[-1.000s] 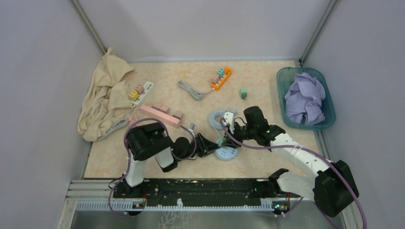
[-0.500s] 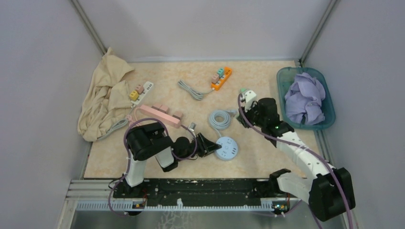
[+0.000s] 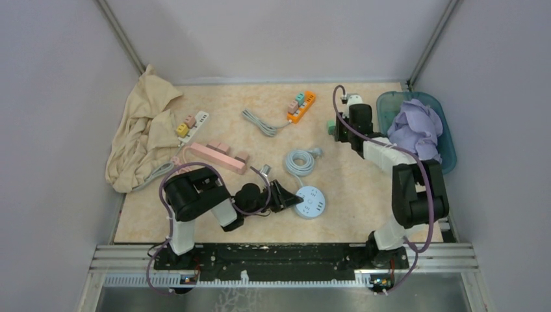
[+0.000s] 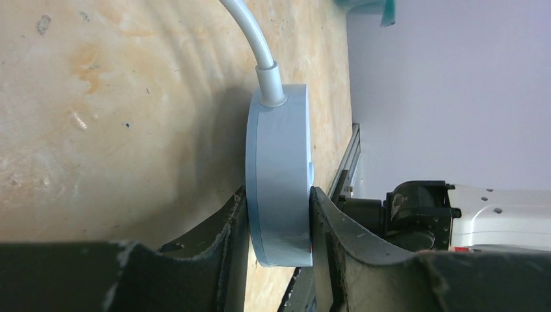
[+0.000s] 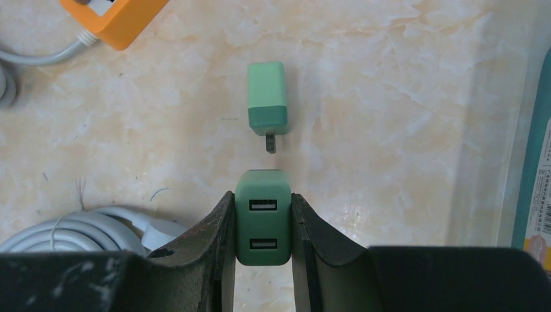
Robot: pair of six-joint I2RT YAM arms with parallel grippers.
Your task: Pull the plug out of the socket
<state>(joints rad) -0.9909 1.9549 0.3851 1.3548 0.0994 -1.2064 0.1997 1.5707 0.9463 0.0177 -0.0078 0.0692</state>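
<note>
- Green plug (image 5: 262, 211): hanging clear of the socket, being pinched between the right gripper's (image 5: 262, 224) fingers, just short of a loose green charger (image 5: 267, 104) on the table (image 3: 351, 195).
- Round blue socket (image 4: 279, 162): held just above the table, with the left gripper (image 4: 278, 224) clamping its rim.

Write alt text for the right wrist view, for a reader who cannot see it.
The right gripper is shut on a green USB charger plug, its two ports facing the camera. A second green plug lies on the table ahead, and an orange power strip shows at upper left.
</note>
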